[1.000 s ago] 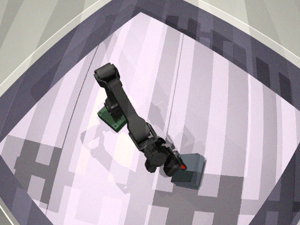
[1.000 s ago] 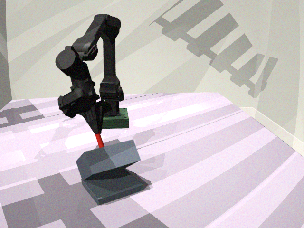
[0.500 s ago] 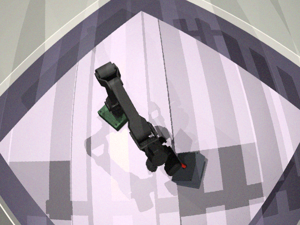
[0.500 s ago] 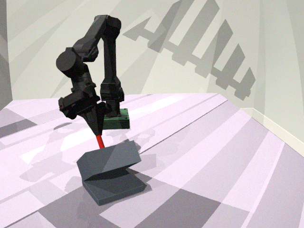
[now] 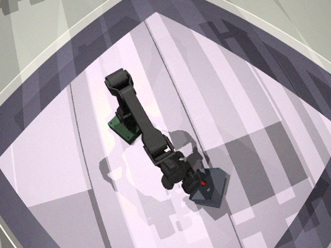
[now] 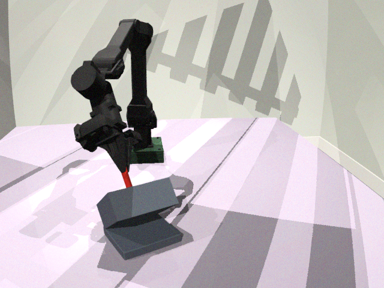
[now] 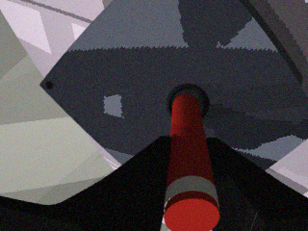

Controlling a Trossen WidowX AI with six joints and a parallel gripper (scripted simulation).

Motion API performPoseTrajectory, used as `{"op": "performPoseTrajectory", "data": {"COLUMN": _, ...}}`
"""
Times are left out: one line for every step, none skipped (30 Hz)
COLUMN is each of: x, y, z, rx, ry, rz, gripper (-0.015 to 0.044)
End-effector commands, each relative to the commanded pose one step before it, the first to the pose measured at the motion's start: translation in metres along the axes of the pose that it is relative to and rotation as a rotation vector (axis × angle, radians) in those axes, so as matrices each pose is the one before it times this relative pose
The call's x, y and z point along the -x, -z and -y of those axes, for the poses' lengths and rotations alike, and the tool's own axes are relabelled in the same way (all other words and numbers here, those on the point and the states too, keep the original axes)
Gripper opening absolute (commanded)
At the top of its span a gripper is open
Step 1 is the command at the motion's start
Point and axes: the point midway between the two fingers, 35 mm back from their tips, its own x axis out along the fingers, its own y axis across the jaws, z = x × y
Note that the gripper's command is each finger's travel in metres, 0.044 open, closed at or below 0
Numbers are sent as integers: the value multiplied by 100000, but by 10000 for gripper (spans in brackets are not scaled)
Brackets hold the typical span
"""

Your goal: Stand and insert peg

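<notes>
The red peg (image 5: 202,183) (image 6: 126,179) (image 7: 189,156) is tilted, its white band (image 7: 192,185) toward the wrist camera and its plain end toward the panel. My gripper (image 5: 199,181) (image 6: 125,170) (image 7: 188,147) is shut on the peg, above the band in the wrist view. The grey sloped panel (image 5: 221,184) (image 6: 142,198) (image 7: 140,72) has a dark round hole (image 7: 169,102) in its face. In the wrist view the plain end overlaps the hole's mouth, with the rim showing around it. How far in it is, if at all, cannot be told. The exterior camera sees the panel's back, which hides the plain end.
The panel stands on a flat grey base plate (image 6: 145,237). The arm's green base block (image 5: 121,132) (image 6: 155,155) stands farther back on the table (image 5: 53,165) (image 6: 248,186). The arm reaches from it over the table to the panel. Striped shadows cross the table and panel.
</notes>
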Motion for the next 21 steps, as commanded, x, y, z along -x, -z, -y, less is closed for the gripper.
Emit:
{"op": "performPoseTrajectory", "data": {"x": -231, "y": -154, "z": 77, "rx": -510, "ry": 323, "rz": 407, "gripper": 0}}
{"op": "performPoseTrajectory", "data": {"x": -25, "y": 4, "z": -7, "rx": 0, "ry": -2, "rz": -1, "gripper": 0}}
{"op": "performPoseTrajectory", "data": {"x": -15, "y": 2, "z": -4, "rx": 0, "ry": -1, "rz": -1, "gripper": 0}}
{"op": "performPoseTrajectory", "data": {"x": -29, "y": 6, "z": -10, "rx": 0, "ry": -2, "rz": -2, "gripper": 0}}
{"op": "performPoseTrajectory", "data": {"x": -18, "y": 4, "z": -6, "rx": 0, "ry": -1, "rz": -1, "gripper": 0}}
{"op": "performPoseTrajectory", "data": {"x": -36, "y": 8, "z": -14, "rx": 0, "ry": -2, "rz": -2, "gripper": 0}}
{"op": "performPoseTrajectory", "data": {"x": -22, "y": 5, "z": -8, "rx": 0, "ry": -2, "rz": -1, "gripper": 0}}
{"op": "performPoseTrajectory", "data": {"x": -26, "y": 7, "z": -10, "rx": 0, "ry": -2, "rz": -2, "gripper": 0}}
{"op": "performPoseTrajectory", "data": {"x": -33, "y": 9, "z": -13, "rx": 0, "ry": -2, "rz": -2, "gripper": 0}}
{"op": "performPoseTrajectory", "data": {"x": -36, "y": 7, "z": -12, "rx": 0, "ry": -2, "rz": -2, "gripper": 0}}
{"op": "performPoseTrajectory", "data": {"x": -37, "y": 7, "z": -12, "rx": 0, "ry": -2, "rz": -2, "gripper": 0}}
{"op": "performPoseTrajectory", "data": {"x": -37, "y": 6, "z": -12, "rx": 0, "ry": -2, "rz": -2, "gripper": 0}}
{"op": "performPoseTrajectory", "data": {"x": -37, "y": 6, "z": -12, "rx": 0, "ry": -2, "rz": -2, "gripper": 0}}
{"op": "performPoseTrajectory", "data": {"x": -36, "y": 7, "z": -12, "rx": 0, "ry": -2, "rz": -2, "gripper": 0}}
{"op": "performPoseTrajectory", "data": {"x": -35, "y": 7, "z": -12, "rx": 0, "ry": -2, "rz": -2, "gripper": 0}}
{"op": "performPoseTrajectory", "data": {"x": -37, "y": 6, "z": -10, "rx": 0, "ry": -2, "rz": -2, "gripper": 0}}
{"op": "performPoseTrajectory", "data": {"x": -37, "y": 7, "z": -10, "rx": 0, "ry": -2, "rz": -2, "gripper": 0}}
{"op": "performPoseTrajectory", "data": {"x": -39, "y": 6, "z": -9, "rx": 0, "ry": -2, "rz": -2, "gripper": 0}}
{"op": "performPoseTrajectory", "data": {"x": -39, "y": 6, "z": -9, "rx": 0, "ry": -2, "rz": -2, "gripper": 0}}
{"op": "performPoseTrajectory", "data": {"x": -40, "y": 5, "z": -8, "rx": 0, "ry": -2, "rz": -2, "gripper": 0}}
{"op": "performPoseTrajectory", "data": {"x": -40, "y": 5, "z": -8, "rx": 0, "ry": -2, "rz": -2, "gripper": 0}}
